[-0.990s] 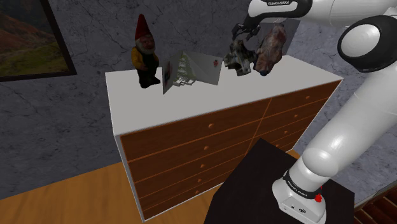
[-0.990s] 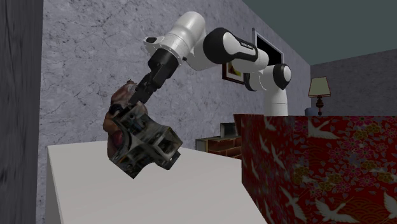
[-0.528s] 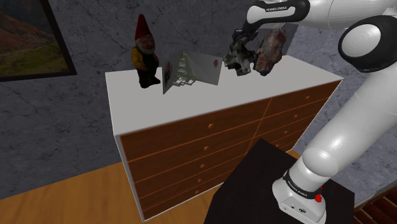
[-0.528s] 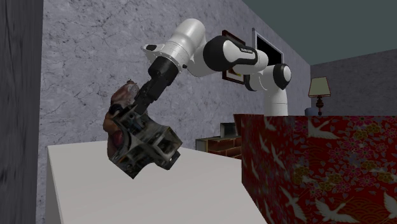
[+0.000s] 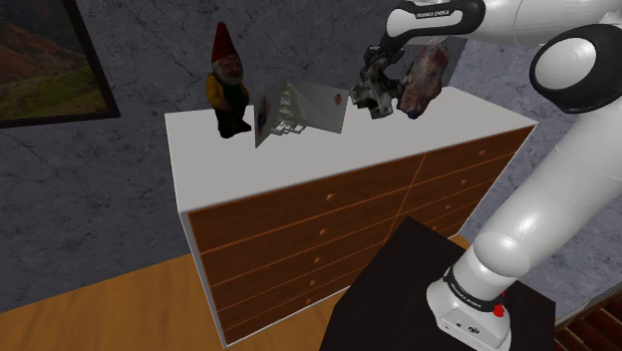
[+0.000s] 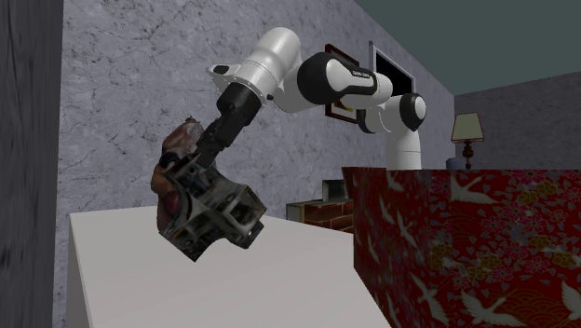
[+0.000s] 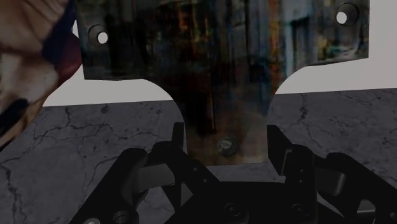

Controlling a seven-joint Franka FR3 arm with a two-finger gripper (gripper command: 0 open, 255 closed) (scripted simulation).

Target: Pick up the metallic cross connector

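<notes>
The metallic cross connector [image 5: 376, 88] is a dark, rusty, grey block of plates, tilted at the back of the white dresser top [image 5: 299, 165]. My black gripper [image 5: 380, 58] comes down on it from above and is shut on it. In the wrist view one plate arm of the connector [image 7: 222, 70] sits clasped between the two fingers [image 7: 170, 153] of the gripper [image 7: 226, 149]. The second exterior view has the connector [image 6: 209, 210] hanging tilted under the gripper [image 6: 191, 166]; whether it touches the top I cannot tell.
A brownish lumpy object [image 5: 424, 80] stands right behind the connector, close to the wall. A garden gnome [image 5: 227, 80] and an open white card [image 5: 299, 112] stand further along the shoulder view's left. A red patterned surface [image 6: 466, 242] fills the second exterior view's right.
The fingers closed on the connector's plate, and the wrist and forearm shifted slightly. In the last half second nothing moved.
</notes>
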